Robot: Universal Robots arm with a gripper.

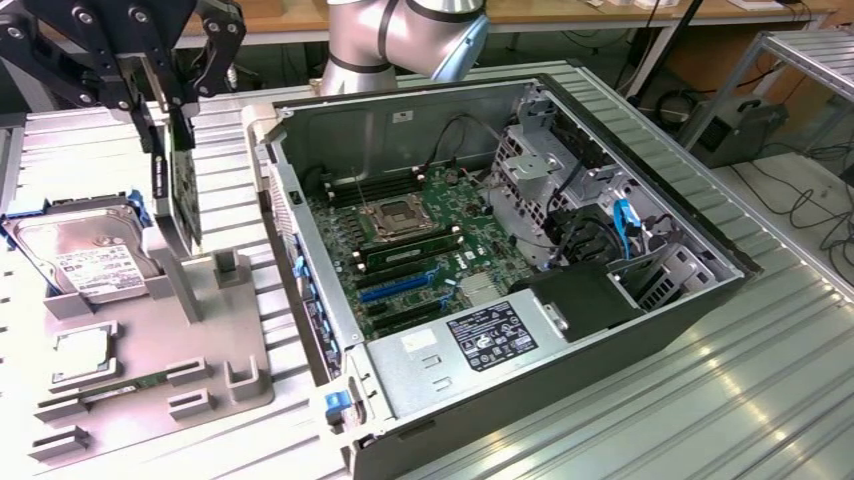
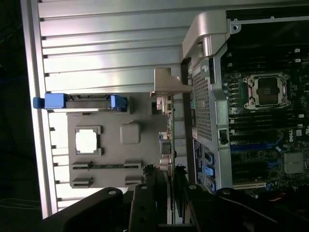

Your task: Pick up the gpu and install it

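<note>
My gripper (image 1: pixel 163 105) is clenched on the top edge of the gpu (image 1: pixel 180 190), my fingers (image 2: pixel 149 186) pressing on both its faces. The card hangs upright over the far edge of the grey parts tray (image 1: pixel 260 335), between the hard drive (image 1: pixel 80 258) and the open computer case (image 1: pixel 667 310)

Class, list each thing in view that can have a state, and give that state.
gpu: upright, gripped at its top edge.
gripper: shut on gpu.
computer case: on its side, side panel off.
hard drive: propped at a tilt in the tray.
memory stick: standing on its long edge in the tray.
</note>
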